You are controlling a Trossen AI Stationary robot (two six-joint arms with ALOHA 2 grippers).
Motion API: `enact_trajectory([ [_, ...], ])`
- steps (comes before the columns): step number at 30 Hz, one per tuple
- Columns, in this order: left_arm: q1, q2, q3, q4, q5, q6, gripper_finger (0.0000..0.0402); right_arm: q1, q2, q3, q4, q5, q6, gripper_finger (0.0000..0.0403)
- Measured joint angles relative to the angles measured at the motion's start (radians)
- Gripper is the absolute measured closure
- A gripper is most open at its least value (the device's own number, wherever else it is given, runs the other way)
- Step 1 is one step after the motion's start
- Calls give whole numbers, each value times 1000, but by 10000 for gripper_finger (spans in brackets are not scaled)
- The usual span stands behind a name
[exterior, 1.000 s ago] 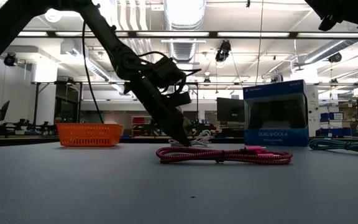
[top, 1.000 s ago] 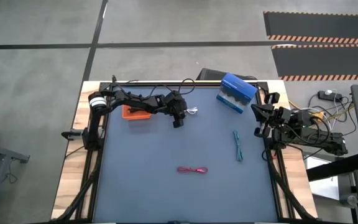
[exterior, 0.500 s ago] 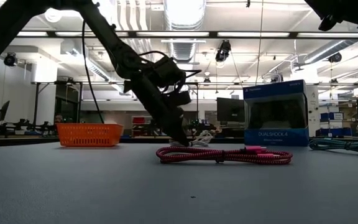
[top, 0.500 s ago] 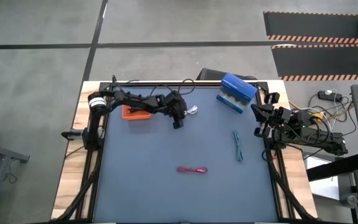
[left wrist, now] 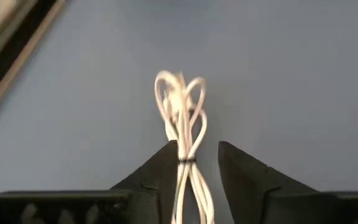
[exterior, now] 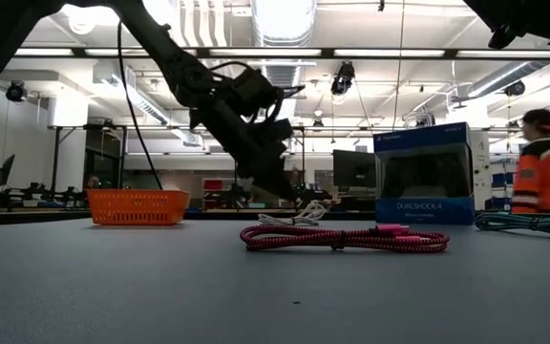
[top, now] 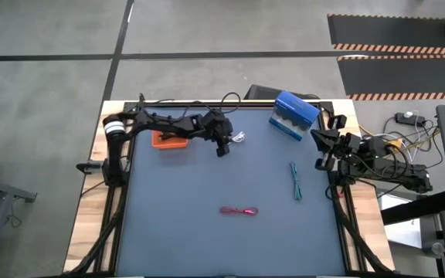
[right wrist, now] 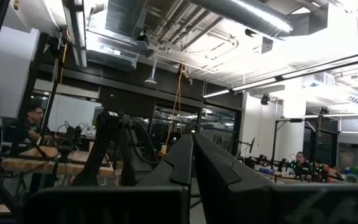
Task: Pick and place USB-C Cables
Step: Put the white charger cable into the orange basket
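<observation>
- The white cable [left wrist: 182, 115] is found at the far side of the desk [top: 207, 232], left of centre, between the orange tray [top: 168, 140] and the blue box [top: 293, 115]. In the left wrist view its bundle runs between the left gripper [left wrist: 197, 163] fingers; the jaws are narrowly parted above it, with neither finger touching the strands. It is not yet gripped.
- In the low view the cable's loops [exterior: 304, 212] appear to lie on the desk surface.
- The red-pink cable [top: 239, 211] lies near the centre, toward the near edge. The teal cable [top: 295, 181] lies to the right. No black cable is seen.
- The right gripper [right wrist: 193, 163] is parked at the right edge of the desk, jaws closed and empty.
- A person [exterior: 542, 162] in an orange jacket is noted in the room behind the desk.
- Judged risks:
  - Only a few strands may be pinched, so the bundle could slide out during carriage to the tray.
  - Trailing loops could drag on the desk or catch the tray wall.
  - The tray is close by; an early release would leave the cable draped over the rim.
</observation>
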Motion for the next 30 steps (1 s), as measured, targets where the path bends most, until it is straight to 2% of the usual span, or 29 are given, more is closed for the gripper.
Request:
enact_trajectory([
  [7, 1, 42, -3, 0, -62, -53, 214, 0, 0, 0, -5, 0, -2, 394],
  [13, 1, 64, -7, -16, -67, -81, 205, 0, 0, 0, -6, 0, 1, 394],
  [18, 1, 63, -8, -35, -68, -99, 243, 0, 0, 0, -7, 0, 1, 394],
  [27, -1, 64, -8, -40, -67, -110, 371, 0, 0, 0, -10, 0, 1, 394],
  [30, 0, 64, -7, -39, -67, -110, 390, 0, 0, 0, -10, 0, 1, 394],
])
